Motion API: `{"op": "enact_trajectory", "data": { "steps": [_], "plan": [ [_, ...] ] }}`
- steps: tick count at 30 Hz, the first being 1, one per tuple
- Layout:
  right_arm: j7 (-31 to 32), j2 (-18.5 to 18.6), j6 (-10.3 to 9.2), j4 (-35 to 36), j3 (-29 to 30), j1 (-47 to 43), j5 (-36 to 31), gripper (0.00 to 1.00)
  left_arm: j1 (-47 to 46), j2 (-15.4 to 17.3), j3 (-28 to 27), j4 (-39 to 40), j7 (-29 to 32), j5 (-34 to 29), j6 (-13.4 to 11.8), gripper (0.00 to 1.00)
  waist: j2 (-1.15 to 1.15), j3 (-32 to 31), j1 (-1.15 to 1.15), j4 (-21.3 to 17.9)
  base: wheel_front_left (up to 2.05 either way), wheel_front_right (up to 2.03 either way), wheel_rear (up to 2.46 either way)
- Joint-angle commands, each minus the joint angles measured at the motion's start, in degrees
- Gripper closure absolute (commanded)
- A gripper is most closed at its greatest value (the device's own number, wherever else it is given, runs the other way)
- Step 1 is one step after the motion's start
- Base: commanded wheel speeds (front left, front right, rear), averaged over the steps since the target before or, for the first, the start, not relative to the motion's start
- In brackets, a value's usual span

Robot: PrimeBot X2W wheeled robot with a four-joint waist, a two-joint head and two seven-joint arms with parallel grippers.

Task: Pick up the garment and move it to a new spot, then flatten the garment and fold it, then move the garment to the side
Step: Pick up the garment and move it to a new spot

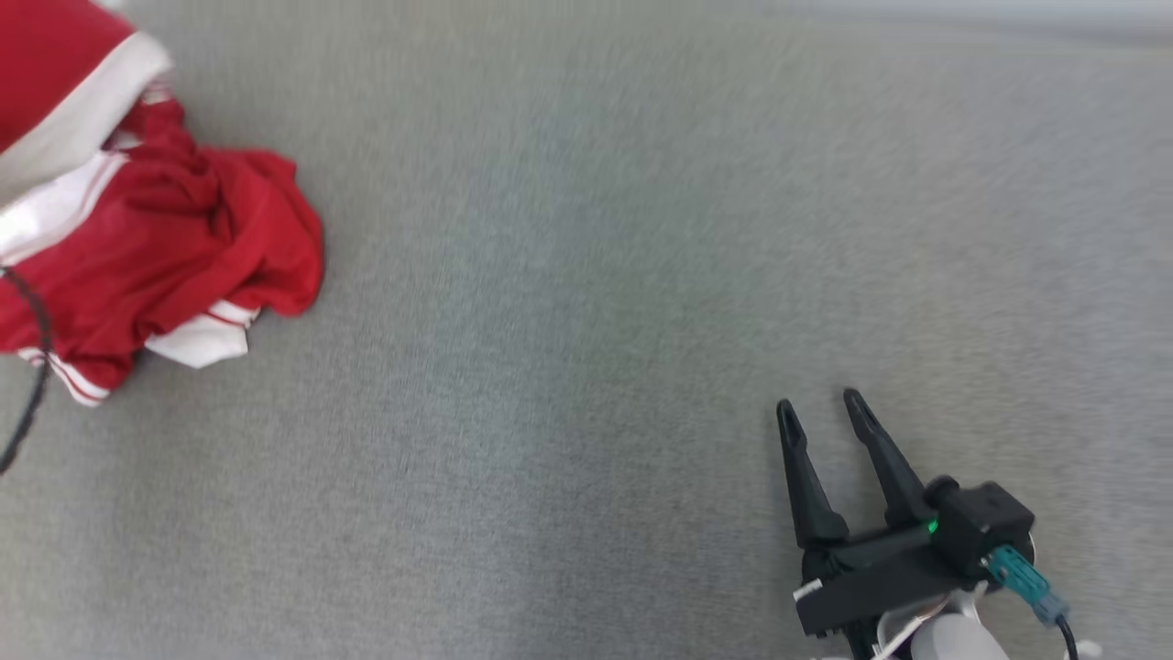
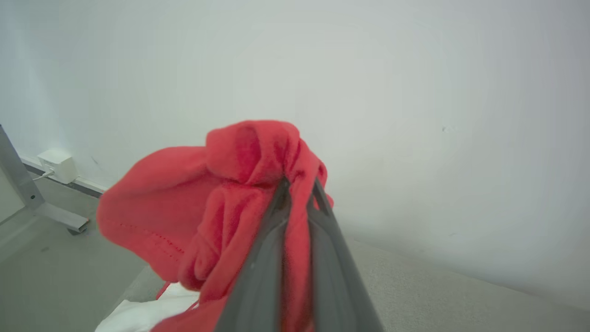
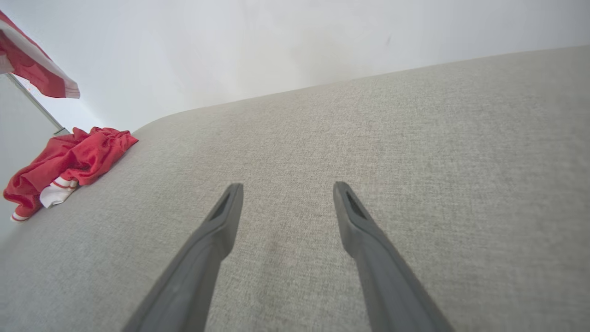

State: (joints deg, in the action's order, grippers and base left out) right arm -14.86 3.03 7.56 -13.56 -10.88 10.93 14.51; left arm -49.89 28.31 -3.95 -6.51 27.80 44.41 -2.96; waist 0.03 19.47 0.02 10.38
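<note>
Left gripper (image 2: 300, 184) fingers are pinched narrow on a bunched fold of the red garment (image 2: 184, 207); the left wrist view gives the grip plainly. Head view adds the layout: garment at 10 o'clock, raised, a separate heap of red cloth on grey upholstery (image 1: 586, 321). Right gripper (image 1: 820, 403) at 5 o'clock, jaws wide, empty. Cloth looks light, limp, prone to droop; a white-trimmed hem or corner is likely a better hold than mid-bunch.

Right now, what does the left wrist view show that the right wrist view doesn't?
Left wrist view: the left gripper shut on a bunch of the red garment, plus a white box and a metal leg. Right wrist view: the right gripper open above the grey surface, a separate heap of red cloth lying off to one side. Both: garment, pale wall, grey surface.
</note>
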Motion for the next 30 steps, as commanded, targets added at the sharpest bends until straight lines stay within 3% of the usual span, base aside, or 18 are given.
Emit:
{"op": "enact_trajectory", "data": {
  "steps": [1,14,22,30],
  "plan": [
    [-0.31,-0.15,-0.15,-0.31,0.03,-1.04,0.77,0.0,-0.98,-0.5,0.45,0.49,-0.53,-0.69,0.39,1.0,-0.03,-6.1,-0.02,-3.87,0.0,0.0,0.0],
    [-0.39,-0.15,-0.15,0.59,2.26,-8.17,1.1,0.0,4.39,-7.86,8.14,3.69,-1.34,0.68,3.12,1.0,-0.03,-16.69,-0.02,-17.4,0.0,0.0,0.0],
    [1.21,-0.1,-0.14,2.73,3.78,-11.28,-2.28,0.0,13.08,-14.18,10.91,4.94,-7.15,1.13,3.83,1.0,-0.03,-18.49,-0.02,-25.6,0.0,0.0,0.0],
    [3.8,0.92,-0.15,5.98,3.6,-13.52,-3.25,0.0,20.9,-19.97,15.14,0.24,-15.44,-2.05,4.5,1.0,-0.03,-17.37,-0.02,-29.53,0.0,0.0,0.0]
  ]
}}
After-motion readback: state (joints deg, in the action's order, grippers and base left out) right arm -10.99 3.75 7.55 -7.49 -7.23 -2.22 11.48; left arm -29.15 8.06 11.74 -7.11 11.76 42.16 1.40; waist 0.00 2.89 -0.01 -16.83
